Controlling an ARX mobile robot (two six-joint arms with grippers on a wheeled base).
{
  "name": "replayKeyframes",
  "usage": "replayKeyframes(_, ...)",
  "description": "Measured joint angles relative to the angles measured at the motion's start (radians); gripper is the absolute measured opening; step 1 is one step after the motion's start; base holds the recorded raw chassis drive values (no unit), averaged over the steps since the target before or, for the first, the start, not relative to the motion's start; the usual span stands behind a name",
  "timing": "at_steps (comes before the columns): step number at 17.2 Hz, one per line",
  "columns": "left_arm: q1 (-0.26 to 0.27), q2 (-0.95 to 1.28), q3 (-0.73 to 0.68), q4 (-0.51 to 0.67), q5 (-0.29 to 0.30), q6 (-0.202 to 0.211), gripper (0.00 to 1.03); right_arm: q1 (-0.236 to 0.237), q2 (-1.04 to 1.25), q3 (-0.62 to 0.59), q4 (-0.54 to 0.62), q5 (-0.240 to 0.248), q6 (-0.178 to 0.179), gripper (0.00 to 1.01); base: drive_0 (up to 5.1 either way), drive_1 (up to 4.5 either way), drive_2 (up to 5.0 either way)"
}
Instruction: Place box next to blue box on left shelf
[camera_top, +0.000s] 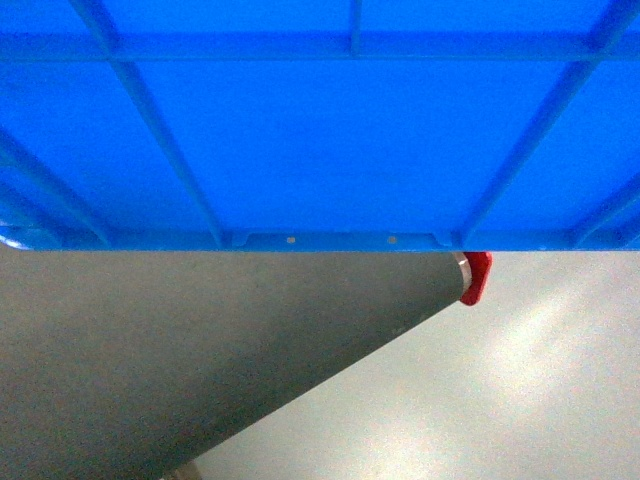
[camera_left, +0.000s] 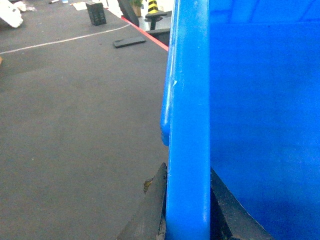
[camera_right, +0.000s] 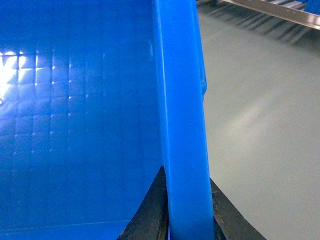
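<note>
The box (camera_top: 330, 140), a bright blue ribbed crate, fills the top half of the head view, held up close to the camera. In the left wrist view my left gripper (camera_left: 187, 210) is shut on the box's thick rim (camera_left: 189, 100), one dark finger on each side. In the right wrist view my right gripper (camera_right: 186, 210) is shut on the opposite rim (camera_right: 181, 100), with the glossy inside (camera_right: 75, 125) to its left. The other blue box and the left shelf are out of view. Neither gripper shows in the head view.
Below the crate lies a dark grey mat (camera_top: 180, 360) with a pale floor (camera_top: 500, 400) to its right and a red piece (camera_top: 476, 277) at the crate's edge. The left wrist view shows a black case (camera_left: 96, 13), a flat black slab (camera_left: 129, 42) and a red line (camera_left: 147, 34) far off. A metal rail (camera_right: 280, 11) crosses the top right.
</note>
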Motion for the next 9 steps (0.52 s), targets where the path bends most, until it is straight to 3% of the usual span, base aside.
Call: replayKeyframes(9, 0.0, 0.0, 0.0, 0.0, 0.0, 0.0, 0.12, 0.0, 0.0, 0.0, 0.001, 0.0, 0.0, 0.1, -1.5, -1.49, -1.5)
